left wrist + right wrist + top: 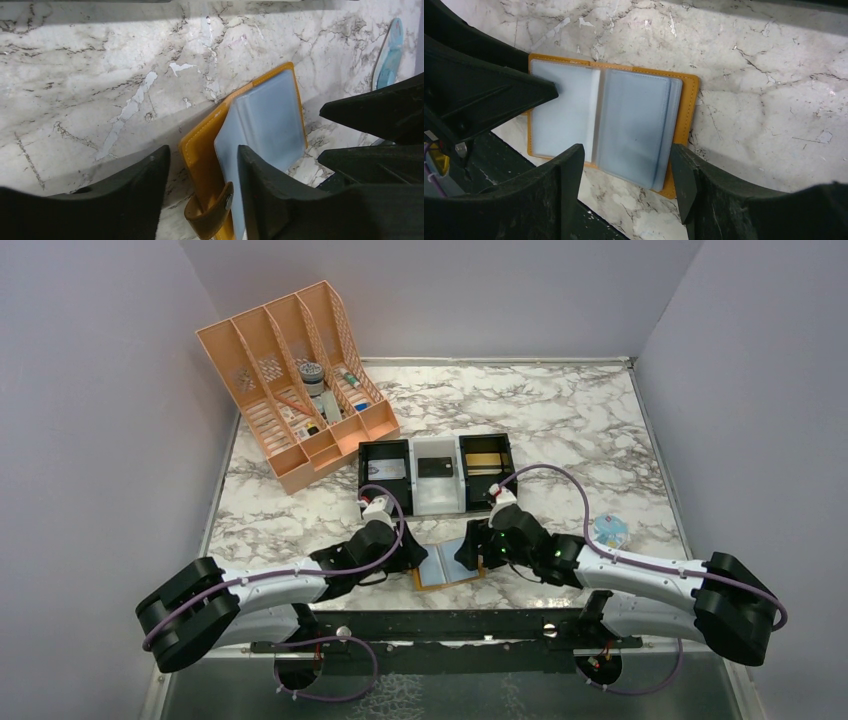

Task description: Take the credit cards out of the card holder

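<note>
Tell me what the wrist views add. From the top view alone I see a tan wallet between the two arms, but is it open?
Observer: Yes. The right wrist view shows the wallet lying open flat on the table, its pale blue inside facing up.
Operator: Is the right end effector holding anything?
Observer: No. The right end effector is open, with one finger on either side of one half of the wallet.
Operator: And the left one?
Observer: The left end effector is open too, and it sits over the wallet's edge that carries the strap.
</note>
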`<action>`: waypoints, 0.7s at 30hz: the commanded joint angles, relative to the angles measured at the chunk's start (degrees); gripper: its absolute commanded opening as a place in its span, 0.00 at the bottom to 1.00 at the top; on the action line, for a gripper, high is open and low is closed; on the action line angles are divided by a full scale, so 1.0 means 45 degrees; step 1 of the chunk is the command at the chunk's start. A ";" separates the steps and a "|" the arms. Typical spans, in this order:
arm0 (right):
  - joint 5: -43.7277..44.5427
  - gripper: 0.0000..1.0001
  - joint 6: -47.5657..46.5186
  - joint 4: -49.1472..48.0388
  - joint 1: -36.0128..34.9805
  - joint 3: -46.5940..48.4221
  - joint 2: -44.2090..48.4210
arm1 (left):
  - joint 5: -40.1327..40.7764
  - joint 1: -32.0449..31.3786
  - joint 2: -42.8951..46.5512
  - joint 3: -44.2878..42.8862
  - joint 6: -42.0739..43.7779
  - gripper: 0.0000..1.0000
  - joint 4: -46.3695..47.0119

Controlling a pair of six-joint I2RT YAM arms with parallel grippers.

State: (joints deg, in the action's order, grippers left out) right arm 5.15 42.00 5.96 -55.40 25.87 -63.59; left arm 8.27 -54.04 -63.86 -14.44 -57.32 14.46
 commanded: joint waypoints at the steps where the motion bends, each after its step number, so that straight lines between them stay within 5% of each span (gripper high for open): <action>1: -0.0008 0.64 0.0218 -0.0259 -0.0014 -0.0200 0.0006 | 0.0546 -0.0153 -0.0109 -0.0166 0.0104 0.49 -0.0040; 12: -0.0143 0.63 0.0189 -0.0300 -0.0009 0.0024 -0.0152 | 0.0249 -0.0178 -0.0049 -0.0071 0.0291 0.38 0.0259; 21: -0.0525 0.53 0.0128 -0.0585 -0.0014 0.0136 -0.0719 | 0.0106 -0.0178 -0.0236 -0.0179 0.0506 0.35 0.0305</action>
State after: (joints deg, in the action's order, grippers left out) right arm 4.84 42.26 5.63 -55.40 25.47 -65.08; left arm 8.64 -54.50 -64.34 -14.46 -56.21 14.55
